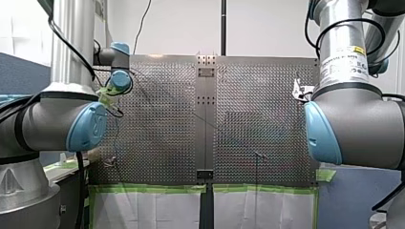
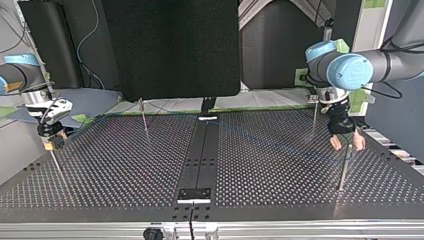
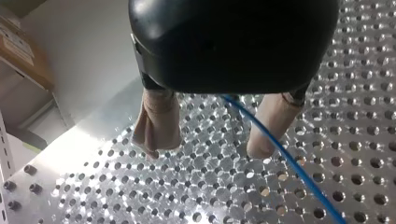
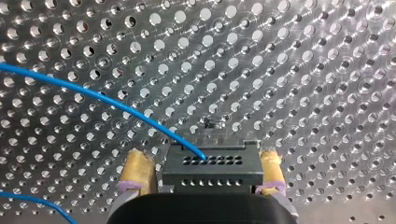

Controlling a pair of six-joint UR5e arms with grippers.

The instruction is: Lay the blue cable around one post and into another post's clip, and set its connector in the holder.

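The room was brightly and evenly lit, with no hard shadows. The perforated table [image 1: 258, 119] gave back a soft sheen in the front view, and in both wrist views every hole rim sparkled. Beside the left gripper [image 3: 205, 149] a white glare washed out the plate's edge, and its black housing was a featureless dark mass. The connector [image 4: 210, 168] lay in shade. Across the table a dark panel [image 2: 170, 45] swallowed the light.

A white wall [image 1: 181, 28] and black panel [image 2: 170, 45] stand behind.
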